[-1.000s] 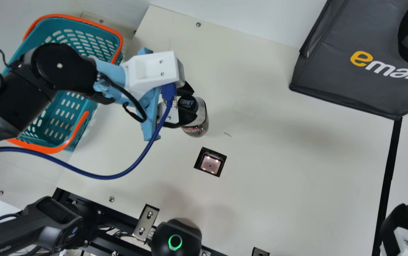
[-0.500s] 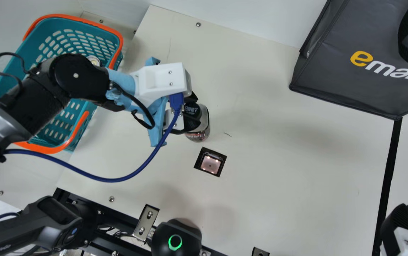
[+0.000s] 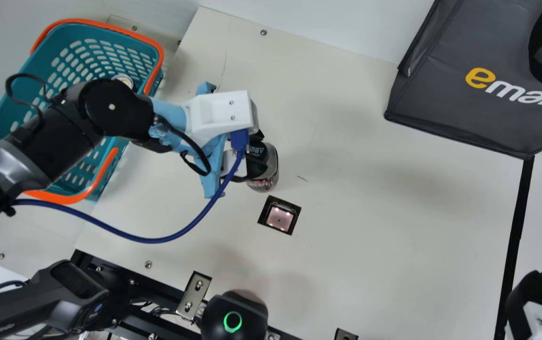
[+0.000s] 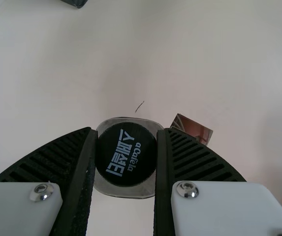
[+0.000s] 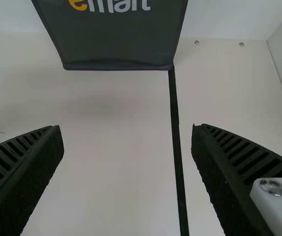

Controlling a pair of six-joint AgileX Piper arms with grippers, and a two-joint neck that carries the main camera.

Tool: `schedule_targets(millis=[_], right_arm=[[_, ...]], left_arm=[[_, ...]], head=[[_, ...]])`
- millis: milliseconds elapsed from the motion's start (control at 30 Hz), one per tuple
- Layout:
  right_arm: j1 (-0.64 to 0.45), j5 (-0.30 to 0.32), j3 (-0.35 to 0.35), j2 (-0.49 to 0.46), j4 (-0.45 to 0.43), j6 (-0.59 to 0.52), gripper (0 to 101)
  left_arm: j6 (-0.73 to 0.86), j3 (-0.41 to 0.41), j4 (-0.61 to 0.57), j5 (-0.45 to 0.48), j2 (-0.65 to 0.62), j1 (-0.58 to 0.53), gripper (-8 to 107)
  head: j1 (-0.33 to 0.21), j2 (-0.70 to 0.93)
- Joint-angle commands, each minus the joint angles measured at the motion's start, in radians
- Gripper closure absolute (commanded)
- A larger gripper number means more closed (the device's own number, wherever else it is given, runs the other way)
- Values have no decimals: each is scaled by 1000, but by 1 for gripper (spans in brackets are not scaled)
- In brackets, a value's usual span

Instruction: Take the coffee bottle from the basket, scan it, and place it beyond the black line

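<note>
while the left gripper [image 3: 258,153] hangs over the cream table [image 3: 370,212], its ribbed fingers are clamped on the coffee bottle [image 3: 271,163], one at each side of the black cap [image 4: 113,172]. seen from the wrist, that cap is round, flat and matte, with pale lettering across it. around it shows a greyish, see-through shoulder, squarish with softly rounded corners and a thin shiny edge. in the main view the upper wall looks clear and catches some light, and lower down comes a darker, reddish-brown part with small pale print. the bottle looks close to upright, cap uppermost; whether its base touches the table, i can't tell.

it is near the scanner window [image 3: 279,218], a dark-framed square with small lights glowing in pinkish glass, and well apart from the black line [image 3: 519,222], on the basket's side of it.

the right gripper [image 3: 533,297] is at the main view's lower right corner, beside the line. from its own wrist, its jaws stand wide apart with nothing between the pads, so it is released.

the teal basket [image 3: 21,75], with orange handles, holds a round, pale-topped item [image 3: 123,81], partly covered by the left arm. beyond the table's middle sits a dark grey bag [image 3: 445,85], one lower corner at the end of the line.
</note>
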Motion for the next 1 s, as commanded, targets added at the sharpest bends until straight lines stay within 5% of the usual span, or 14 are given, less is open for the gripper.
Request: schedule_targets(millis=[0,467,967], right_arm=[[0,0,0,0,0,0,10],[0,1,0,0,0,0,10],[0,1,0,0,0,0,10]], left_arm=[[-7,3,1,-3,1,0,55],[-24,9,-9,-6,6,5,9],[-98,-39,-3,11,-6,12,9]], head=[[-17,4],[-17,4],[-17,4]])
